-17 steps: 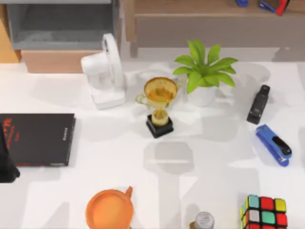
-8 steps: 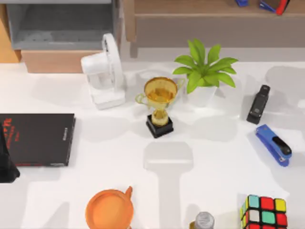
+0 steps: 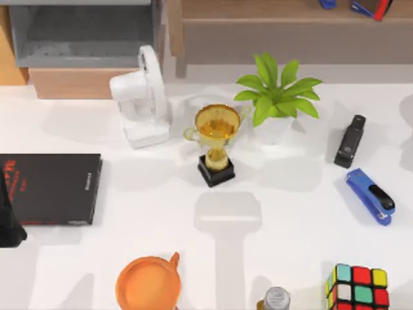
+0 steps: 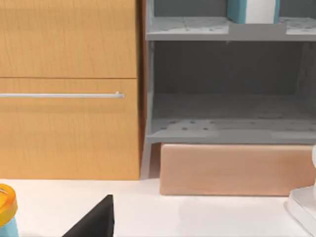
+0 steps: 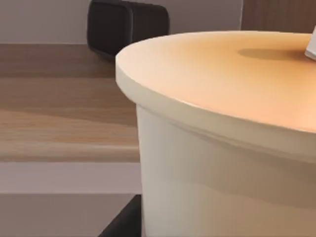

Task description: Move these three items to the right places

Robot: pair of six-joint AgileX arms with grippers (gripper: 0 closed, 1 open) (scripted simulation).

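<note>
1. Where the desk (image 3: 161, 213) meets the top view's lower right corner, the puzzle cube (image 3: 357, 289) is seen resting, red, green, yellow and blue squares showing, well apart from both shelves.
2. A thick teal book (image 4: 252, 10) with white page edges is seen in the left wrist view, standing upright on the upper board of the grey shelf unit (image 4: 227, 128), beside a wooden cabinet (image 4: 69, 89).
3. At the left edge of the top view a dark part of the left arm (image 3: 8, 216) is seen over the near corner of the thin black book (image 3: 55, 188); whether the left claw is released or clenched cannot be told.
4. In the right wrist view, a cream round container (image 5: 222, 138) with an orange top is seen close up, and a dark box (image 5: 128, 27) stands on a wooden shelf behind it; the state of the right claw cannot be told either.
5. Across the middle of the desk are set a white fan (image 3: 139, 97), a gold trophy (image 3: 215, 142) and a potted plant (image 3: 277, 97).
6. On the right side a black stapler (image 3: 350, 141) and a blue stapler (image 3: 370, 196) lie near each other, not touching.
7. Along the near edge an orange cup (image 3: 147, 283) and a grey-capped bottle (image 3: 276, 299) are seen, the bottle left of the cube.
</note>
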